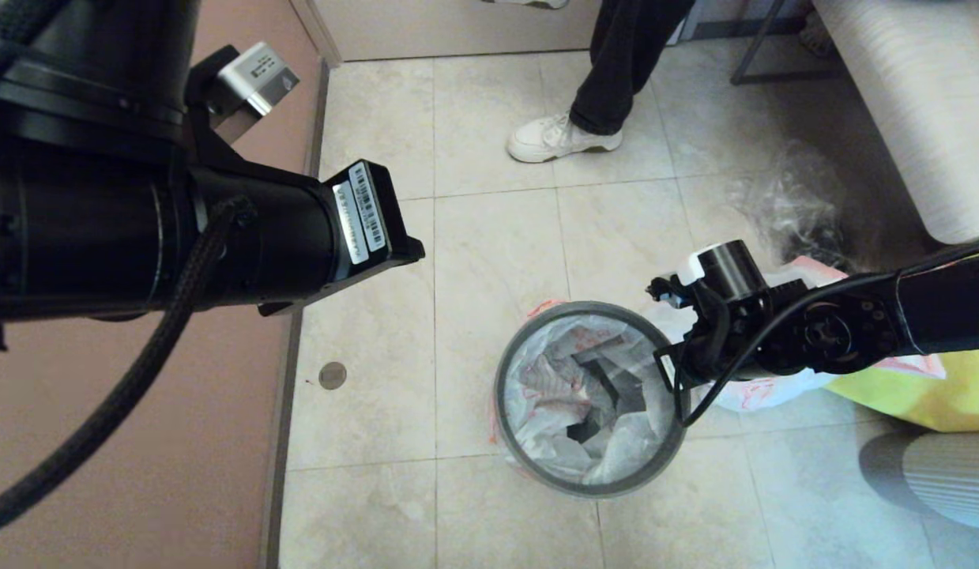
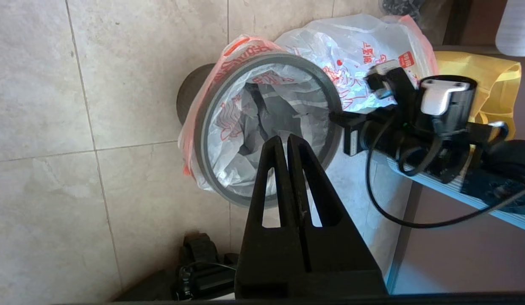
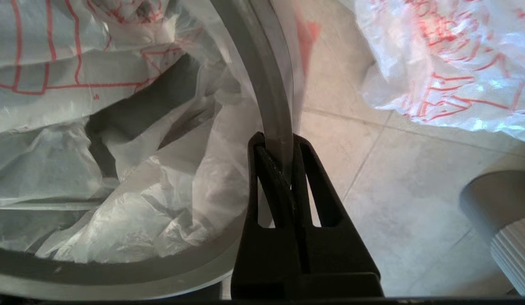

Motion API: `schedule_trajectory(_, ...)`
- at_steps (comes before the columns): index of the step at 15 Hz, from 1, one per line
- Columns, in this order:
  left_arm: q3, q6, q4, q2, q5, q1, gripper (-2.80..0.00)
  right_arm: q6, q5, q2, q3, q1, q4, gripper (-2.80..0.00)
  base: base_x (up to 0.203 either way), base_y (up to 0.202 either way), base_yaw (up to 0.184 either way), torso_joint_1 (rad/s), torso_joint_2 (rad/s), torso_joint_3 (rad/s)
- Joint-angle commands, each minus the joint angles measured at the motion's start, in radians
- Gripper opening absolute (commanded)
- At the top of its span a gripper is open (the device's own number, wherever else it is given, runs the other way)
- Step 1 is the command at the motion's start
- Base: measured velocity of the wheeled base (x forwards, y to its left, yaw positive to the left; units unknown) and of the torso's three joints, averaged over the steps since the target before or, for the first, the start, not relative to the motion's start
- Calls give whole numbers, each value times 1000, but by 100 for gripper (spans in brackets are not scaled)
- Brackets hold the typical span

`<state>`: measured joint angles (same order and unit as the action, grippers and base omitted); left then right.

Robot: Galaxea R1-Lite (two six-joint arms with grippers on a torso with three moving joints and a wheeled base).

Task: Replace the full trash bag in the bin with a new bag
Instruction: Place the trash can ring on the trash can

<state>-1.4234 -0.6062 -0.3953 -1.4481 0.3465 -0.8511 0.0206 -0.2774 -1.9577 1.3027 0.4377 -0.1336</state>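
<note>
**A:** Where is the bin point(image 1: 590, 482), and how does it stand?

**B:** In the head view it sits on the tiled floor point(image 1: 489, 237), lower centre of the frame, upright with its round mouth facing up at the camera. It is round, so it has no long axis across the floor. The dark grey ring point(image 2: 211, 127) runs around the mouth.

**A:** What lines it?

**B:** The new bag point(image 1: 552, 379), thin white plastic with red line print. It is crumpled down inside, its edge folded out over the rim with an orange-pink fringe showing outside the ring. A dark gap at the middle shows it is not spread flat.

**A:** And the full trash bag point(image 1: 762, 391)?

**B:** It lies on the floor just right of the bin, partly hidden by the right arm; same white plastic with red print. Beside it, further right, is a yellow bag point(image 1: 916, 395).

**A:** The grippers?

**B:** The right gripper point(image 3: 276, 148) is at the bin's right edge, its fingers pinched narrow on the ring. The left gripper point(image 2: 284, 142) hangs in the air to the left of the bin, fingers pressed together and empty.

**A:** Anything else?

**B:** A person's leg and white shoe point(image 1: 560, 136), upper centre.
</note>
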Motion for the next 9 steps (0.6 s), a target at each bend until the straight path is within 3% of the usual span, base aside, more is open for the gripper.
schedule_trajectory(1, 0, -4, -2, 2, 2, 0, -280, 1, 0, 26, -5, -7, 2, -280, 0, 0, 0, 0, 0, 0)
schedule_trajectory(9, 0, -4, 1, -3, 2, 1, -280, -1, 1, -55, 53, -10, 16, -280, 0, 0, 0, 0, 0, 0)
